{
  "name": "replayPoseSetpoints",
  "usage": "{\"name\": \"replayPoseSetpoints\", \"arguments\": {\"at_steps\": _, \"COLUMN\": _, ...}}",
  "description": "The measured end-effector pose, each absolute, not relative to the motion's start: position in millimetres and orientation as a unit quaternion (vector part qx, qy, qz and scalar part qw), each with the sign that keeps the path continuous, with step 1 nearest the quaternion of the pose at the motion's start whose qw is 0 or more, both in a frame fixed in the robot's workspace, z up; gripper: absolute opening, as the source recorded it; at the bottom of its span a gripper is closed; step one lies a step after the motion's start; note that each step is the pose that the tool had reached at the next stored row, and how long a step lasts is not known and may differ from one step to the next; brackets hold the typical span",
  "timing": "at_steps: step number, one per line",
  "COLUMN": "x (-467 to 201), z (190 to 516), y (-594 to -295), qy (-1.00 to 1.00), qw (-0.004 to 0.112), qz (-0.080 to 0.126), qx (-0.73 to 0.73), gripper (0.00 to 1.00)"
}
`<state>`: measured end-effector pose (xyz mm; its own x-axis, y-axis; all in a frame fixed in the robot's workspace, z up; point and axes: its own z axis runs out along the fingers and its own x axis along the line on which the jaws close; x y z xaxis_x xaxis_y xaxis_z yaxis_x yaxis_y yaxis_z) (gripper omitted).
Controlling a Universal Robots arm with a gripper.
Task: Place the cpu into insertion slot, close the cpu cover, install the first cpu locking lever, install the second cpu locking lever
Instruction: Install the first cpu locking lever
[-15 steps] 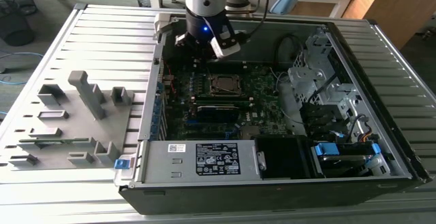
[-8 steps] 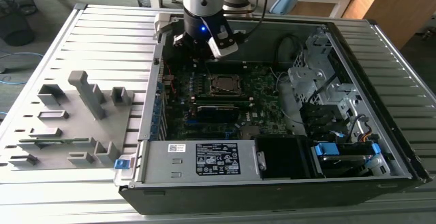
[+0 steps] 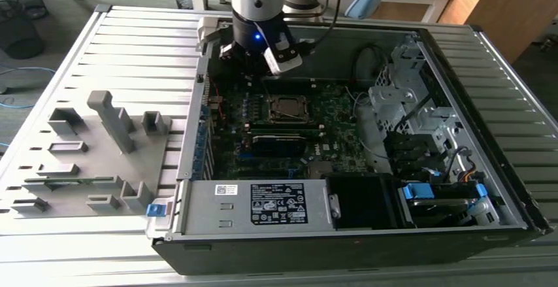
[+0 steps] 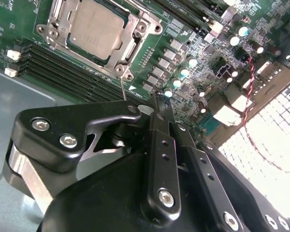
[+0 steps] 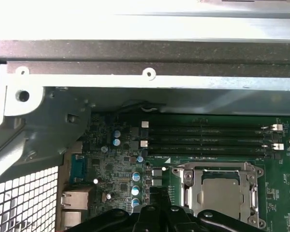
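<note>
The small square silver-grey cpu (image 4: 94, 29) sits in its socket, with the thin silvery metal cpu cover (image 4: 130, 48) down over it to hold it. The black gripper (image 4: 156, 99), fingers pressed together and seemingly empty, hovers beside a thin wire locking lever (image 4: 123, 89), at eleven o'clock from the socket in the exterior view.

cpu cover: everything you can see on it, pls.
The cpu cover is a thin silvery metal frame with a square window, lying flat, closed over the socket on the green motherboard. The cpu shows its dull grey top through the window. Black memory slots run alongside. A thin wire lever stands up at one corner. The gripper hangs close by, jaws shut, not touching it.
</note>
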<state>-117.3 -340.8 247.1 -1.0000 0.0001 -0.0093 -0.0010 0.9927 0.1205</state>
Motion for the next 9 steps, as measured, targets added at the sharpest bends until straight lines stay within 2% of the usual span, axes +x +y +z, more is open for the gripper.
{"name": "replayPoseSetpoints", "arguments": {"at_steps": 9, "x": -119.1, "z": 246.0, "y": -339.8, "qy": 0.998, "qw": 0.005, "qz": 0.06, "qx": 0.0, "gripper": 0.11}}
